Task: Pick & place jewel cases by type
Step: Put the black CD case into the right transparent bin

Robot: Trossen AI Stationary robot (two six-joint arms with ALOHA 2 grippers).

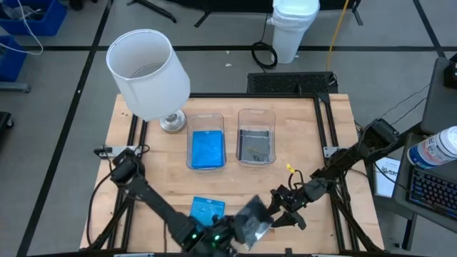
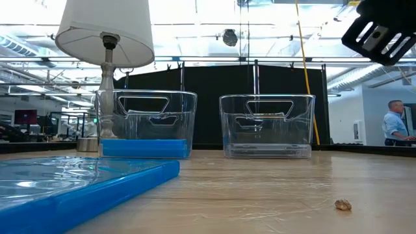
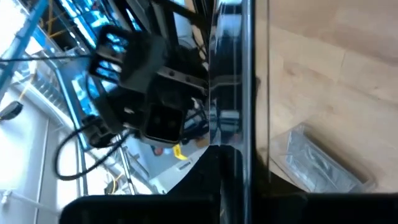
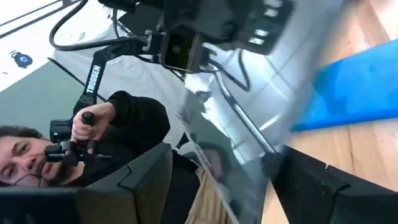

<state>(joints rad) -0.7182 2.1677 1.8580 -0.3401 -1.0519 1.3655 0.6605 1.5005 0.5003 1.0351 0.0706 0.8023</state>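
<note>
At the table's near edge, the left gripper (image 1: 227,234) is clenched on a smoky case (image 1: 251,218), held off the wood and tilted between the two arms. The right gripper (image 1: 280,208) sits just beside that case with its fingers spread apart, the case's edge lying between them in its wrist view; whether they touch it cannot be told. A blue case (image 1: 208,208) lies flat on the table (image 1: 307,135) next to the left gripper. Farther back stand two clear tubs side by side: the left tub (image 1: 206,122) has blue cases in it, the right tub (image 1: 256,118) dark ones. A lamp (image 1: 148,75) stands beside the left tub.
</note>
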